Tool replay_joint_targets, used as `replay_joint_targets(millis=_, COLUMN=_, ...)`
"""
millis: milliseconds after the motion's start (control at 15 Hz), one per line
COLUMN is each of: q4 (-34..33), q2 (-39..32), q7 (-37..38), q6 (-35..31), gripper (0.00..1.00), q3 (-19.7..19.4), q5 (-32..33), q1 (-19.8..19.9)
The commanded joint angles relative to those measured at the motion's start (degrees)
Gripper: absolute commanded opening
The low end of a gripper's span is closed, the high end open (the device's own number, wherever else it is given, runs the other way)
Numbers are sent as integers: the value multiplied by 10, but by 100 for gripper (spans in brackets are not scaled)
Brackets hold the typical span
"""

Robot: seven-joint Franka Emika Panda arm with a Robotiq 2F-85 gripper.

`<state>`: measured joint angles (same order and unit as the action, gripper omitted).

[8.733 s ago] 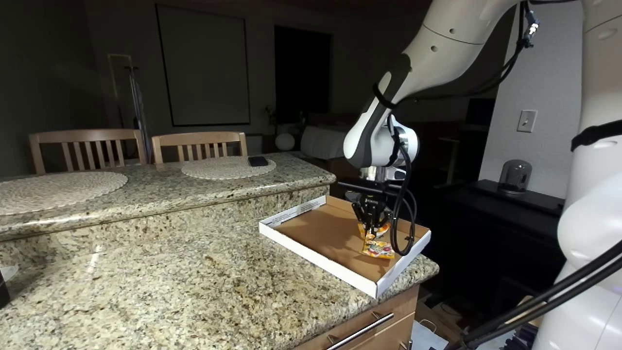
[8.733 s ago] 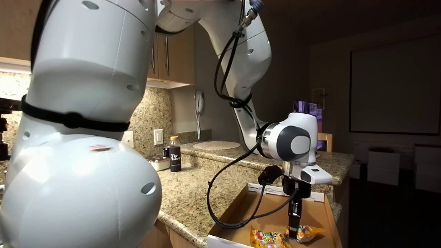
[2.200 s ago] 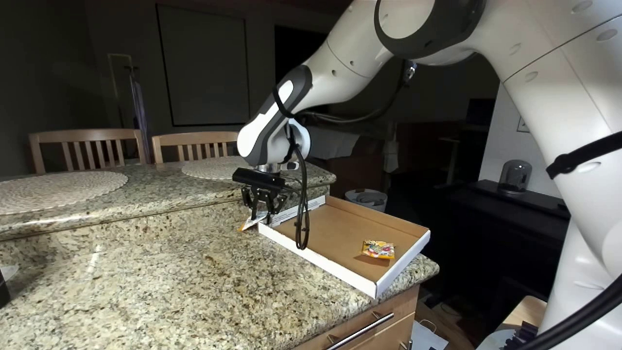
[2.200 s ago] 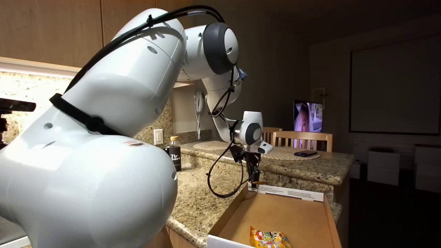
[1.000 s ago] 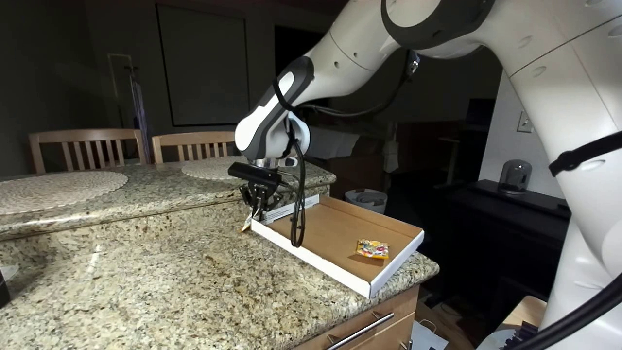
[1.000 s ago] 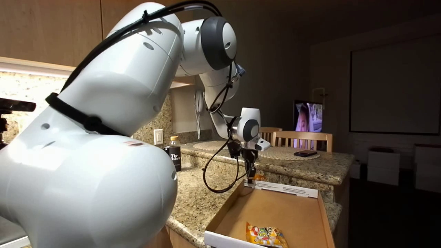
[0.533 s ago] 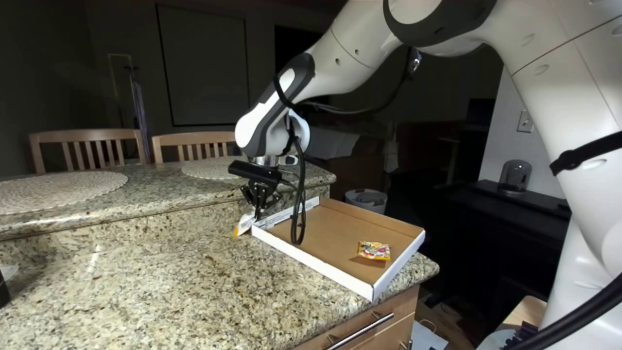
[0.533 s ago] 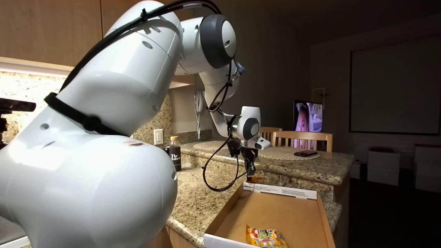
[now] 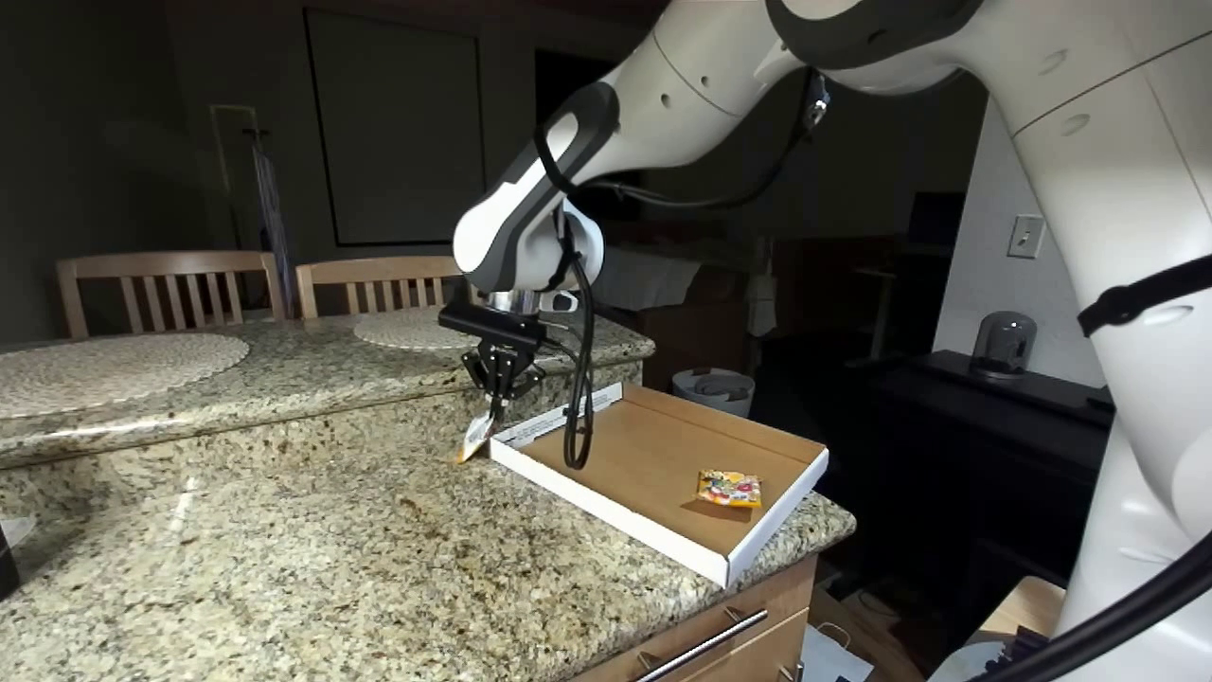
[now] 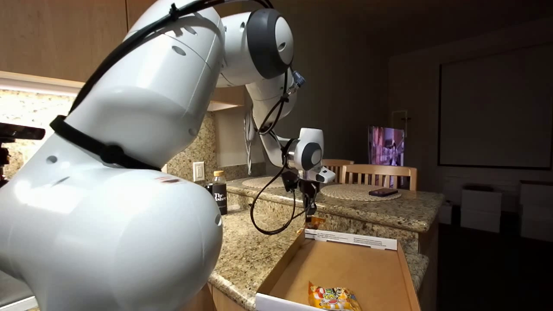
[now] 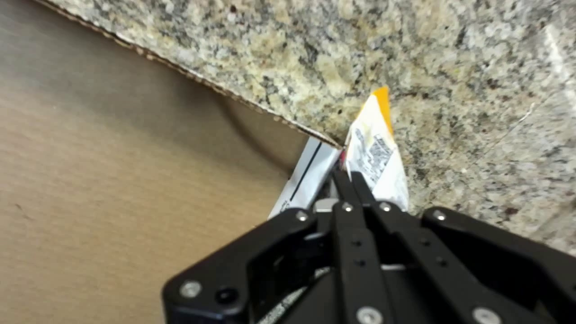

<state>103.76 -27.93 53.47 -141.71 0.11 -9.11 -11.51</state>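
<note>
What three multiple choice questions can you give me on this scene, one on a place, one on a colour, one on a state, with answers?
1. Where is the packet nearest the gripper?
A. On a chair
B. By a corner of the box
C. In a drawer

2. What colour is most of the other packet?
A. Blue
B. Purple
C. Orange

3. How do the gripper's jaws stand?
A. Shut
B. Wide open
C. Around a bottle

1: B, the wrist view shows it beside that corner.
2: C, its front is mostly orange in an exterior view.
3: A, the fingers lie together in the wrist view; they pinch the packet.
</note>
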Motion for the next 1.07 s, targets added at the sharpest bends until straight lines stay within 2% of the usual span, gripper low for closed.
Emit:
replay_joint_targets(millis=0, q4=88, q2=103, q7=-30, q6=-28, gripper=0, q3=28, q5=-30, q1=9)
replay_joint_targets(millis=133, q4=107, q2=142, q7=-28, q6=-38, gripper=0, q3=35, q5=-24, q1=5)
replay_joint_targets(millis=400, q4=75, q2=173, q7=-5, q6=-54, gripper=0, q3=41, q5=-26, q1=9)
replay_joint_targets(millis=933, q4=-45, q2=111, q7=57, q6=-29, gripper=0, q3=3, q5=-42, q1=49)
replay_joint_targets(millis=1000, q4=-49, q2=107, q7=60, q6=-27, gripper=15, q3=1, q5=-47, q1=53)
